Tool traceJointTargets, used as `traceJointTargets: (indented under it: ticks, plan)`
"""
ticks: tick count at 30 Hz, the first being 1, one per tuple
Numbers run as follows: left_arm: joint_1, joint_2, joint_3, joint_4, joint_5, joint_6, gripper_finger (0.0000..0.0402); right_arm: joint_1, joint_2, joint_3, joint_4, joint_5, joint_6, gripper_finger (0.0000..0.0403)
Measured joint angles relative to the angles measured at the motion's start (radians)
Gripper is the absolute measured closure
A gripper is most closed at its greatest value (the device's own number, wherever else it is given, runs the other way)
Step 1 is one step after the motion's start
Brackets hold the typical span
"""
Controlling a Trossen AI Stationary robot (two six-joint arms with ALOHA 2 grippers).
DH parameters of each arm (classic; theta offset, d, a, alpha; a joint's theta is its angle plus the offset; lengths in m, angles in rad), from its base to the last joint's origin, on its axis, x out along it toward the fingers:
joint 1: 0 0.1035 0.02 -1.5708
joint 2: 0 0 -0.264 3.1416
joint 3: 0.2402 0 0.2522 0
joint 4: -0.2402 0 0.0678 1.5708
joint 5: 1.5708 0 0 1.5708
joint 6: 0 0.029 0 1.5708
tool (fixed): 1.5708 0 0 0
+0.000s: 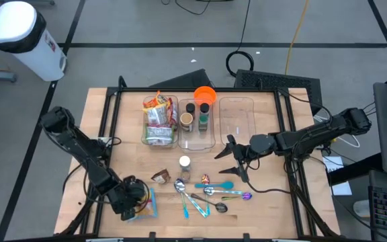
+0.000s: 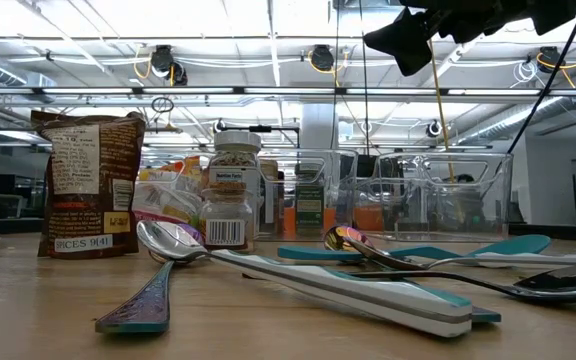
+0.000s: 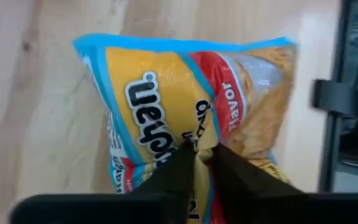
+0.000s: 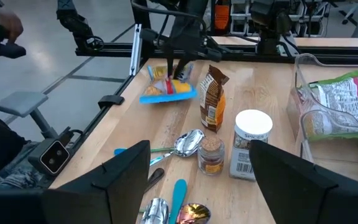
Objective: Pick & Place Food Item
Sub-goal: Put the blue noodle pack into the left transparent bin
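1. The chip bag (image 3: 191,106), blue-edged with yellow and red print, was seen lying at the front left corner of the table (image 1: 126,144), near its edge.
2. The bag was pinched by the left hand (image 3: 199,155), whose fingers were nearly closed on a fold of the film; the bag (image 4: 168,91) was also seen from the right wrist, under the left arm.
3. Just right of the bag a small brown pouch (image 1: 160,177) was seen standing, and further right a spice jar (image 1: 185,163) with a white lid.
4. Spoons (image 1: 203,198) with teal and iridescent handles were scattered along the front middle of the table.
5. Three clear bins were set in a row at the back: the left bin (image 1: 160,121) was filled with snack packets, the middle bin (image 1: 197,124) held bottles and an orange cup (image 1: 204,95), and the right bin (image 1: 237,121) was seen bare.
6. The right hand (image 1: 232,159) was held partly open above the table, just in front of the right bin, with nothing in it.
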Motion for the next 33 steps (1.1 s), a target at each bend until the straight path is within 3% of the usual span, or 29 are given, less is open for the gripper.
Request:
traceJointTargets:
  ticks: [4,14,18,26,33]
  plan:
    - [0.0,-0.036,0.0,0.001,0.042,0.011,0.0394,0.0,0.0,0.0,0.0,0.0,0.0,0.0138]
    - [0.0,-0.229,-0.003,-0.022,0.042,-0.001,0.0395,0.0,0.0,0.0,0.0,0.0,0.0,0.0138]
    - [0.0,-0.342,-0.003,-0.041,0.002,0.065,0.0398,0.0,0.0,0.0,0.0,0.0,0.0,0.0138]
    - [0.009,-0.604,-0.003,-0.04,-0.186,0.339,0.0397,0.0,0.0,0.0,0.0,0.0,0.0,0.0138]
    - [0.108,-0.792,0.007,-0.04,-0.538,0.651,0.0398,0.0,0.0,0.0,0.001,0.0,-0.003,0.0138]
